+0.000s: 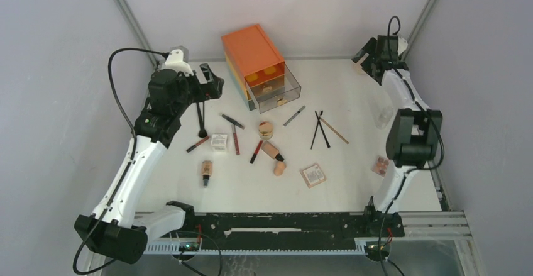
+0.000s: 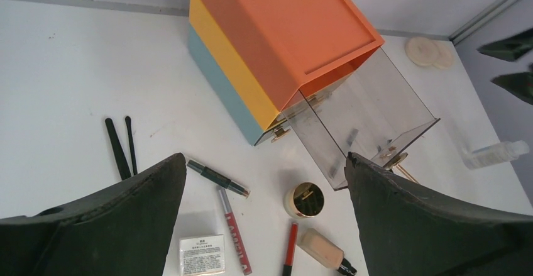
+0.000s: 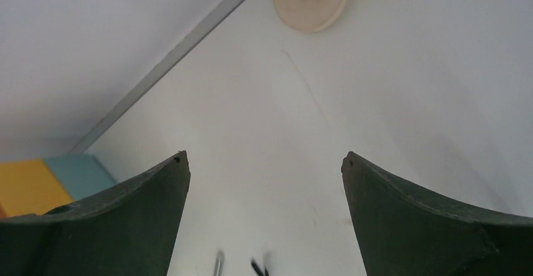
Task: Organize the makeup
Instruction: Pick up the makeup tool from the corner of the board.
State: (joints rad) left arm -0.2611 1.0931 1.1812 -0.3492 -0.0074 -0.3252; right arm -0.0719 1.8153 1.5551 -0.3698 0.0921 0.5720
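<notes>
Beige foundation bottle (image 2: 320, 249), white box (image 2: 202, 254) lie near left gripper (image 2: 265, 156), spread wide, empty; right gripper (image 3: 264, 155) spread, well apart.

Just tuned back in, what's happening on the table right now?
Nothing is held yet. Both arms hover with fingers open: the left gripper beside the orange chest, whose clear top drawer stands pulled out, the right gripper over the far right corner. The makeup lies scattered on the table.
</notes>
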